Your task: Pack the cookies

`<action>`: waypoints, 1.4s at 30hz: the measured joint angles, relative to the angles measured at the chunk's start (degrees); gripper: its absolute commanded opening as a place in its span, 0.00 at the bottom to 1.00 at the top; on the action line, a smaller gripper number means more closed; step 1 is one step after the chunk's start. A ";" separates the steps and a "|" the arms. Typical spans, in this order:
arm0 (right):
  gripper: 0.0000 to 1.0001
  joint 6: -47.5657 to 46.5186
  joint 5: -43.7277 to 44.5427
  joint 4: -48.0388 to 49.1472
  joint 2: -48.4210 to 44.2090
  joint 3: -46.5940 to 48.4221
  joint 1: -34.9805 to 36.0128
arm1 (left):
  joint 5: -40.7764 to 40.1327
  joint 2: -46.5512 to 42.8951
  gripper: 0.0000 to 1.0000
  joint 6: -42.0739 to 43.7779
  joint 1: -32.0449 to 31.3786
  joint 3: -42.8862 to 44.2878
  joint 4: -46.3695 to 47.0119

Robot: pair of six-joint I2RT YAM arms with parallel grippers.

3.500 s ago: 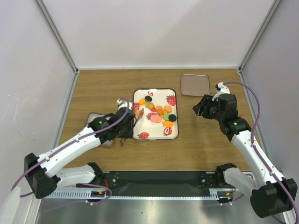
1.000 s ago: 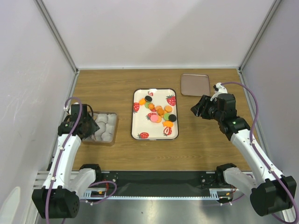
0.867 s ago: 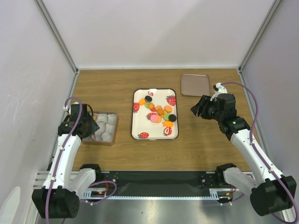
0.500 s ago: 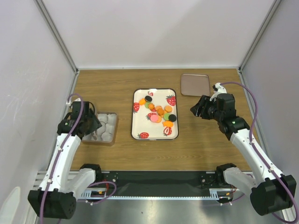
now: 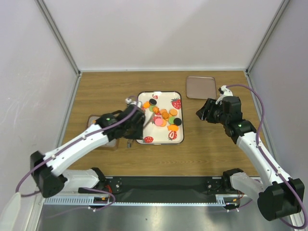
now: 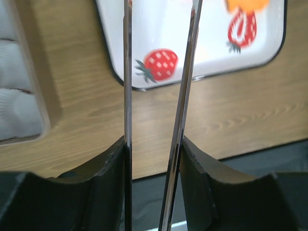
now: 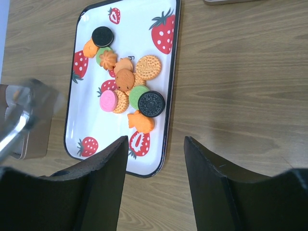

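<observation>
The cookies (image 5: pixel 164 117) lie in a loose heap on a white tray (image 5: pixel 159 135) printed with strawberries; they are mostly orange, with two black, a pink and green ones. They also show in the right wrist view (image 7: pixel 126 90). My left gripper (image 5: pixel 133 122) is at the tray's left edge and is shut on metal tongs (image 6: pixel 127 72). The two blades stand apart and reach over the tray's near left corner (image 6: pixel 216 53); their tips are out of view. My right gripper (image 5: pixel 207 109) is open and empty, hovering right of the tray (image 7: pixel 144 29).
A metal tin (image 5: pixel 92 118) with white paper cups sits left of the tray, mostly hidden under my left arm; its rim shows in the left wrist view (image 6: pixel 33 96). A flat metal lid (image 5: pixel 200 87) lies at the back right. Walls enclose the table.
My left arm has swung from over the tin at the left to the tray's left edge, carrying the tongs. The right arm has barely moved.
</observation>
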 measured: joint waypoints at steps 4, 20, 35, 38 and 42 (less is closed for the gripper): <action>0.56 0.00 0.33 0.00 0.04 0.00 0.09 | 0.55 5.38 0.49 -0.68 -5.20 0.22 0.42; 0.56 -0.02 0.55 0.00 0.04 0.02 0.24 | 1.42 13.70 0.53 -0.68 -6.40 2.54 3.28; 0.56 -0.04 0.55 -0.02 0.04 0.00 0.57 | 1.53 17.05 0.54 0.35 -4.57 4.35 4.39; 0.56 -0.15 0.55 0.00 0.04 0.00 0.61 | 1.77 17.86 0.54 0.46 -4.22 4.35 4.63; 0.55 -0.42 0.55 -0.02 0.04 0.02 0.61 | 1.99 18.43 0.53 0.50 -3.74 4.37 5.14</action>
